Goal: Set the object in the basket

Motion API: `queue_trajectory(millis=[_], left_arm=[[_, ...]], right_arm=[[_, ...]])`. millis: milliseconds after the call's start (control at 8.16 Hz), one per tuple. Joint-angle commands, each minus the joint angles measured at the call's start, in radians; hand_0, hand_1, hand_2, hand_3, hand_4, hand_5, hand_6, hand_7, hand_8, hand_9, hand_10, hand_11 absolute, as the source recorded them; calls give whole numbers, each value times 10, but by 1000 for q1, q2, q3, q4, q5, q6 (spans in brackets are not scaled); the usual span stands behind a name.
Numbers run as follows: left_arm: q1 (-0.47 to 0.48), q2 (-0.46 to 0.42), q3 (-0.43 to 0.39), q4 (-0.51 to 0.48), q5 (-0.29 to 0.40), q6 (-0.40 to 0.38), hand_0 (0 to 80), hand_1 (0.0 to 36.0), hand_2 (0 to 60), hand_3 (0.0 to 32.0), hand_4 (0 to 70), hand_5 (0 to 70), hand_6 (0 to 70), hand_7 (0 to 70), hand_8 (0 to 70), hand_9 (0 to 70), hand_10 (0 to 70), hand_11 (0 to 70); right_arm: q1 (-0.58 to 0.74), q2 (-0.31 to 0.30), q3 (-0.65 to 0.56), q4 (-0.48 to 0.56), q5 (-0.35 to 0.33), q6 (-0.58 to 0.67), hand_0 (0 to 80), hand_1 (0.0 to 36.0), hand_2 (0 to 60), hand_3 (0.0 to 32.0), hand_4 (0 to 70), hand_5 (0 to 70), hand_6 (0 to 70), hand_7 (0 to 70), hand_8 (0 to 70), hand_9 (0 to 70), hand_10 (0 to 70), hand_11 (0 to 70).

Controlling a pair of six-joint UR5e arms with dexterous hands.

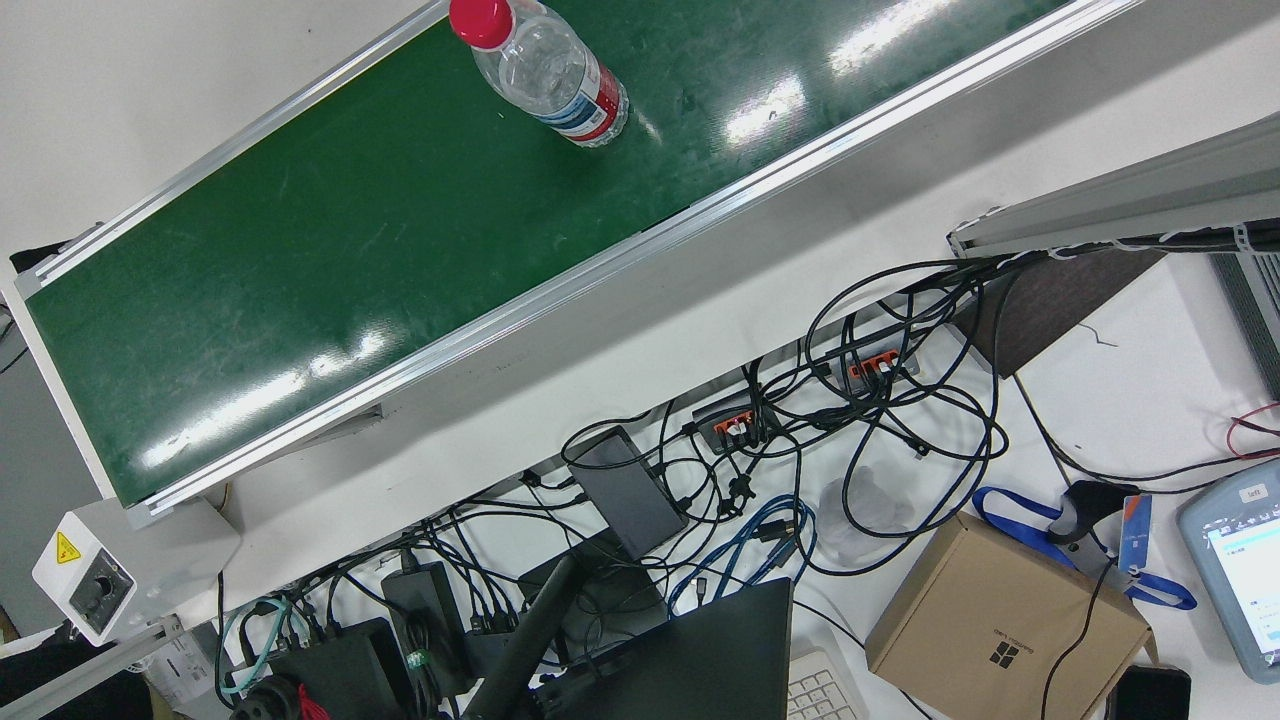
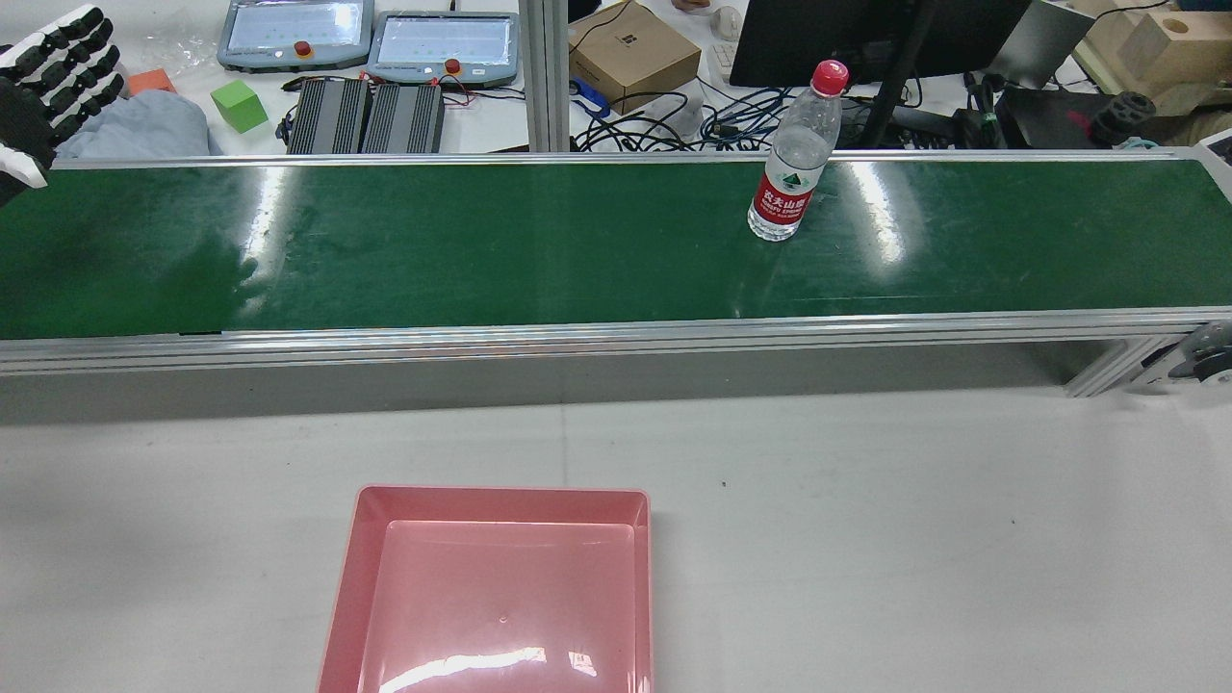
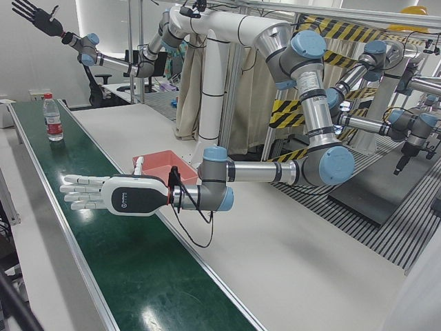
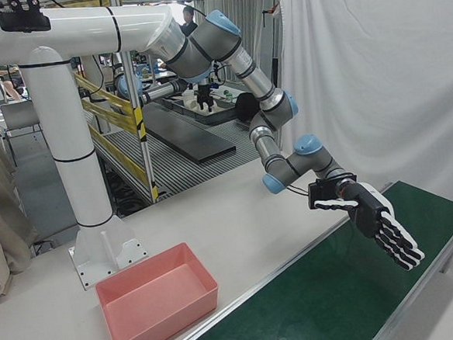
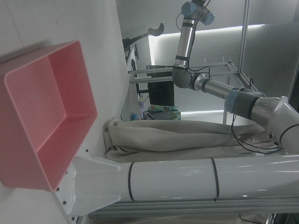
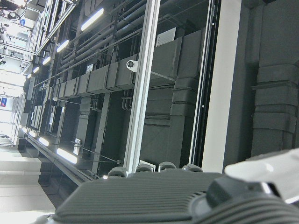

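The water bottle [image 2: 794,164] stands upright on the green conveyor belt [image 2: 481,250], clear plastic with a red cap and a red label. In the rear view it sits on the right half of the belt, closer to the far rail than the near one. Nothing touches it. The front view shows the same bottle [image 1: 550,70] from above, alone on the belt.

The pink basket [image 2: 500,500] rests on the white tabletop [image 2: 866,529] on the robot's side of the belt, left of centre in the rear view and well apart from the bottle. Nothing lies inside it.

The left hand [image 3: 114,194] hovers over the belt towards its left end, far along the belt from the bottle. Its fingers [image 3: 76,193] are stretched out straight and nearly flat, slightly apart, holding nothing. The right-front view shows this hand [image 4: 377,218] angled down over the belt with the fingers just as straight. In the rear view only its dark fingers show at the upper left edge.

The right hand [image 3: 38,17] is raised high in the air beyond the bottle, fingers fanned wide and empty.

Behind the belt, a desk carries tangled cables [image 1: 860,420], a cardboard box [image 1: 1000,620], two teach pendants [image 2: 443,43] and a green cube [image 2: 239,104].
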Motion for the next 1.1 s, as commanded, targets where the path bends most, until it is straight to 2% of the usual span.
queue_trajectory(millis=[0, 123, 981], left_arm=[[-1, 0, 0, 0, 0, 1, 596, 62, 0, 0, 18, 75, 0, 0, 0, 8, 4, 26], [5, 0, 2, 0, 0, 1, 599, 64, 0, 0, 48, 81, 11, 0, 19, 24, 15, 40], [2, 0, 0, -2, 0, 1, 591, 61, 0, 0, 48, 83, 11, 0, 22, 27, 14, 38]], right_arm=[[0, 0, 0, 0, 0, 0, 0, 0, 0, 0, 0, 0, 0, 0, 0, 0, 0, 0], [0, 0, 0, 0, 1, 0, 0, 0, 0, 0, 0, 0, 0, 0, 0, 0, 0, 0], [0, 0, -1, 0, 1, 0, 0, 0, 0, 0, 0, 0, 0, 0, 0, 0, 0, 0]])
